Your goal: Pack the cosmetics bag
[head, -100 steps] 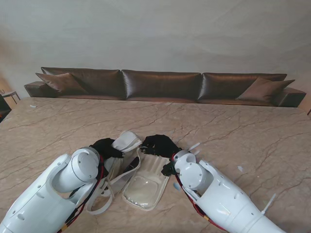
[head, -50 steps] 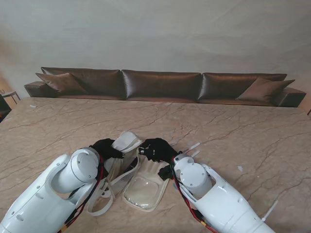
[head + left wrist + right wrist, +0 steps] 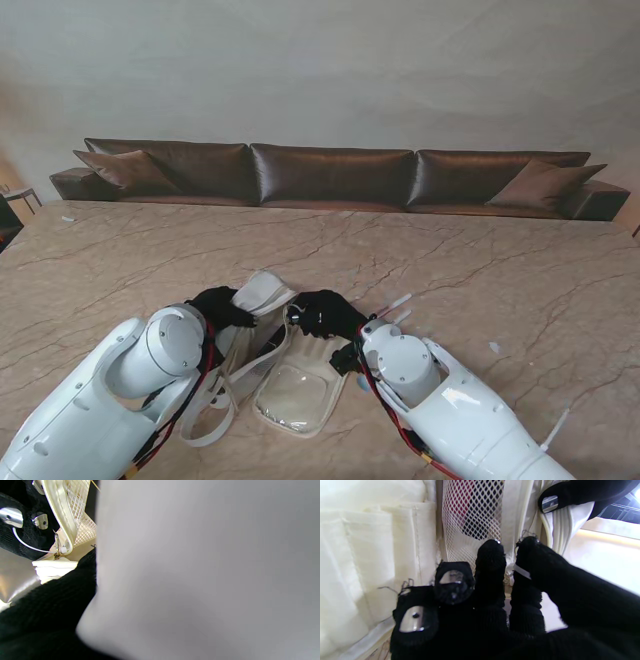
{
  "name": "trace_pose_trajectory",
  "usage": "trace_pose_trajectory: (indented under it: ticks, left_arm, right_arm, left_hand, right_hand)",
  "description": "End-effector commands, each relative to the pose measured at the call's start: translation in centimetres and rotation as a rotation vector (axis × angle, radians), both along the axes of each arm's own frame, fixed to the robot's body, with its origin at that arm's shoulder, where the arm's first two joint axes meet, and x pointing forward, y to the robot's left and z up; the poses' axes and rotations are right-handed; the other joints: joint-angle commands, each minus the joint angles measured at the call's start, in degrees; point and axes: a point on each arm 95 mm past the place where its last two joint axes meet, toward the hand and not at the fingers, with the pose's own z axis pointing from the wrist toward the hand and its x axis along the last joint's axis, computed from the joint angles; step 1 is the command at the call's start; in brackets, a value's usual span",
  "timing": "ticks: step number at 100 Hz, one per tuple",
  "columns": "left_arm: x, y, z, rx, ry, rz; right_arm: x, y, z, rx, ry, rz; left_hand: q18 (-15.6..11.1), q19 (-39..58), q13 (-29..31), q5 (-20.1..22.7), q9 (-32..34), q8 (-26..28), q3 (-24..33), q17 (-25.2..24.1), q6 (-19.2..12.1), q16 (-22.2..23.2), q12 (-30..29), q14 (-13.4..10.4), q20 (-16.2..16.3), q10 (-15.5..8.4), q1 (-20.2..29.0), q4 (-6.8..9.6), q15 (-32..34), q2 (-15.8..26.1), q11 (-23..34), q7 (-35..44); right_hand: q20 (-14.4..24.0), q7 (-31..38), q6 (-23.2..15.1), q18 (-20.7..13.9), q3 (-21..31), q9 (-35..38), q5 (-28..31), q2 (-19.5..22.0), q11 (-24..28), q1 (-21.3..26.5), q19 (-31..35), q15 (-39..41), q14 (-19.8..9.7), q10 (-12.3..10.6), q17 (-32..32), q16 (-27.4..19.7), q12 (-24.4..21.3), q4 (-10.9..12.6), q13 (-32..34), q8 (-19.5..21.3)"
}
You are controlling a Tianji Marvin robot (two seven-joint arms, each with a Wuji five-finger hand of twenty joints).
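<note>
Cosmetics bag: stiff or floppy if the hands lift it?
Probably floppy: the cosmetics bag lies splayed flat, its flap folded over by the left hand. Its mesh pocket and loose strap would likely sag. Seems light.

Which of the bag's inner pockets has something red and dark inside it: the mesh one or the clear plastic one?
The mesh pocket, just past the right hand fingertips: red and dark shapes show through its netting. The clear pocket, nearer to me, shows nothing coloured.

Both hands crowd the cosmetics bag [image 3: 295,375]; table [image 3: 480,260] beyond lies free.
</note>
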Motion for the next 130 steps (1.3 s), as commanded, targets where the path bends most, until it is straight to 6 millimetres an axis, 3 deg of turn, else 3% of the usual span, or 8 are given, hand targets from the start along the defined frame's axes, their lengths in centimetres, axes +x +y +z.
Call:
trace_pose_trajectory:
  ticks: [1,19,35,58,75,86,105,130]
  left_arm:
    - [-0.2,-0.4,0.4,-0.023,-0.001,-0.017]
    - [-0.3,-0.2,0.7,-0.03,-0.015,-0.035]
    - [-0.5,-0.1,1.2,-0.027,-0.039,-0.054]
    - [-0.5,-0.1,1.9,0.017,-0.074,-0.076]
    - [-0.2,-0.5,2.8,0.082,-0.136,-0.103]
    - [0.0,-1.1,3.8,0.12,-0.17,-0.142]
    - [0.5,-3.1,4.8,0.165,-0.194,-0.258]
    - [1.6,-5.4,5.0,0.261,-0.183,-0.391]
  right_arm:
    - [-0.1,0.1,-0.2,0.006,-0.005,-0.01]
    - [0.2,0.1,-0.3,-0.053,-0.076,-0.031]
    - [0.5,0.4,-0.2,-0.077,-0.13,-0.062]
    - [0.9,0.5,0.1,-0.112,-0.182,-0.083]
    - [1.0,0.2,0.1,-0.138,-0.196,-0.069]
    - [1.0,0.2,0.1,-0.144,-0.193,-0.061]
    - [1.1,0.2,0.1,-0.147,-0.195,-0.058]
    - [1.4,0.4,0.1,-0.142,-0.205,-0.044]
  left_hand:
    - [1.1,1.1,-0.8,-0.7,0.0,-1.2,6.3,-1.9,-5.9,1.2,2.4,1.0,2.0,-4.4,-1.7,4.35,-1.9,5.6,1.2,1.6]
    - [2.5,-7.6,-8.3,-3.6,-6.5,-4.0,-1.2,-10.1,-3.2,0.4,-6.1,4.7,5.3,-0.5,-10.9,10.98,-9.3,9.7,-2.3,-3.0]
    - [2.1,-20.5,-18.2,-7.8,-17.3,-6.6,-9.5,-20.5,3.6,-3.0,-12.1,5.0,4.7,3.0,-18.7,17.22,-20.2,18.9,-10.6,-15.8]
    - [0.8,-28.7,-30.5,-17.0,-34.6,-22.6,-17.0,-29.2,7.6,-6.8,-23.5,3.7,3.4,3.3,-17.9,16.86,-30.6,17.6,-22.3,-34.6]
    - [1.8,-37.2,-40.2,-22.8,-46.9,-30.3,-18.2,-37.1,4.7,-12.5,-31.3,1.5,4.4,3.3,-16.8,16.81,-40.8,16.4,-29.9,-44.4]
    - [2.5,-45.6,-47.9,-24.3,-54.0,-32.3,-18.3,-42.5,1.2,-17.8,-34.5,-0.2,3.9,3.0,-16.1,16.68,-48.6,15.8,-33.1,-47.6]
    - [3.0,-53.4,-54.6,-25.7,-57.7,-34.2,-18.6,-45.1,-5.0,-23.4,-37.9,-1.6,4.0,1.7,-15.4,16.17,-54.9,15.1,-42.1,-51.8]
    - [4.2,-52.8,-51.4,-25.1,-58.2,-34.0,-17.6,-42.7,-5.7,-21.5,-35.5,-1.9,5.9,2.1,-15.3,15.77,-52.3,13.8,-43.2,-52.2]
  right_hand:
    - [1.4,2.4,-3.7,-1.6,-0.1,-2.0,1.7,4.0,-0.3,-0.9,8.0,0.1,3.0,0.9,-1.3,1.0,0.7,1.0,-1.6,6.6]
    - [1.8,1.3,-3.6,-1.7,0.1,-3.9,0.0,5.6,-0.7,0.2,8.3,-0.1,3.4,1.5,-2.9,1.2,0.8,1.3,-3.4,7.2]
    - [1.9,2.4,-4.5,-1.9,-0.3,-4.1,-0.5,5.1,0.5,1.5,8.2,0.0,2.8,1.1,-2.9,1.2,1.7,1.9,-3.2,7.7]
    - [1.5,3.3,-5.5,-2.3,-1.9,-4.9,-1.2,5.7,1.3,2.9,7.7,0.0,2.2,0.5,-2.8,1.1,2.2,1.5,-3.5,9.3]
    - [1.5,3.4,-5.8,-2.3,-2.0,-4.5,-0.9,5.5,1.6,3.0,7.7,-0.2,1.9,0.4,-2.8,0.9,2.1,1.7,-3.2,10.1]
    - [1.3,3.2,-5.6,-2.4,-1.8,-4.1,-0.6,5.3,1.6,3.0,7.5,-0.1,1.9,0.4,-2.3,0.9,2.1,1.7,-2.8,10.3]
    - [1.1,2.9,-5.6,-2.4,-1.7,-3.9,-0.4,5.1,1.7,3.1,7.5,0.1,1.8,0.5,-1.6,0.8,2.0,1.6,-2.4,10.5]
    - [1.0,2.7,-5.6,-2.5,-1.8,-3.8,-0.3,5.0,1.7,3.0,7.5,0.1,1.7,0.5,-1.3,0.7,2.0,1.5,-2.2,10.7]
